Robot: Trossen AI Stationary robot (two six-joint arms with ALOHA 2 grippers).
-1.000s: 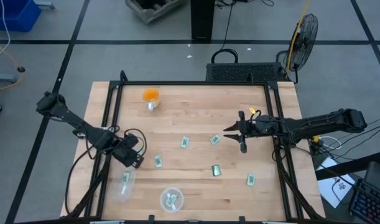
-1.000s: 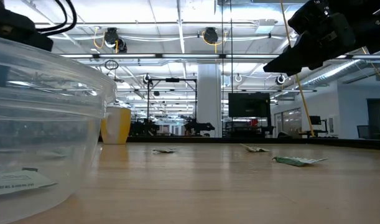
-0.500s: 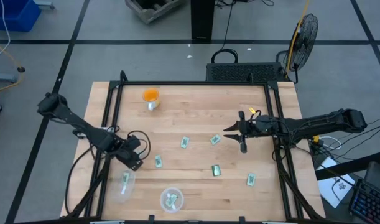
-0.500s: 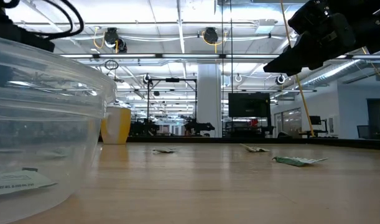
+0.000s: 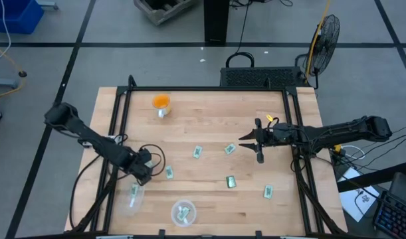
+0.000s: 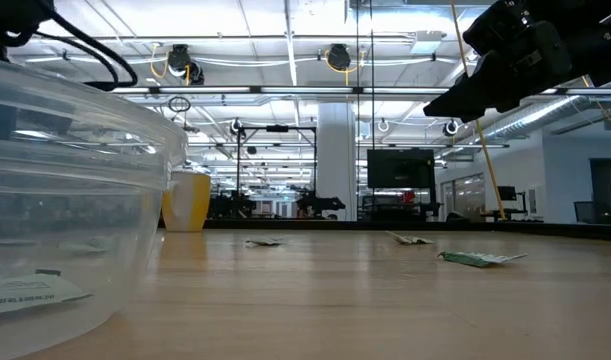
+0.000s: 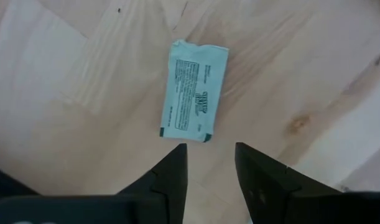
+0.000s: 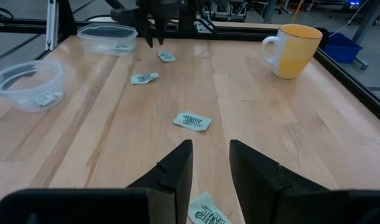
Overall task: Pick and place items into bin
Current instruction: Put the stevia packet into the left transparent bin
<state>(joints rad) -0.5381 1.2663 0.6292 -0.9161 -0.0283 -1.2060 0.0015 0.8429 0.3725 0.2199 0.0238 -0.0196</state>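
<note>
Several small pale green and white packets lie flat on the wooden table [image 5: 209, 126]. One packet [image 7: 194, 90] lies just ahead of my left gripper [image 7: 208, 158], which is open and hovers near the table's near left [image 5: 145, 171]; this packet [image 5: 169, 172] sits right of the fingers. Other packets [image 5: 198, 153] [image 5: 230, 149] [image 5: 230, 180] [image 5: 268, 192] are spread over the middle. My right gripper [image 5: 246, 141] hangs open above the table's right half, with nothing between its fingers [image 8: 208, 165]. Two clear bins [image 5: 183, 212] [image 5: 134, 194] stand near the front edge, each with a packet inside.
An orange-yellow mug [image 5: 161, 103] stands at the far left, also seen in the right wrist view [image 8: 292, 50]. The nearer clear bin [image 6: 65, 200] fills the left of the low view. Black frame rails [image 5: 119, 133] [image 5: 296, 133] run along both sides of the table.
My left arm has shifted a little toward the table's near right, bringing its gripper closer to the packet beside the bins. The right arm has kept still and no packet has moved.
</note>
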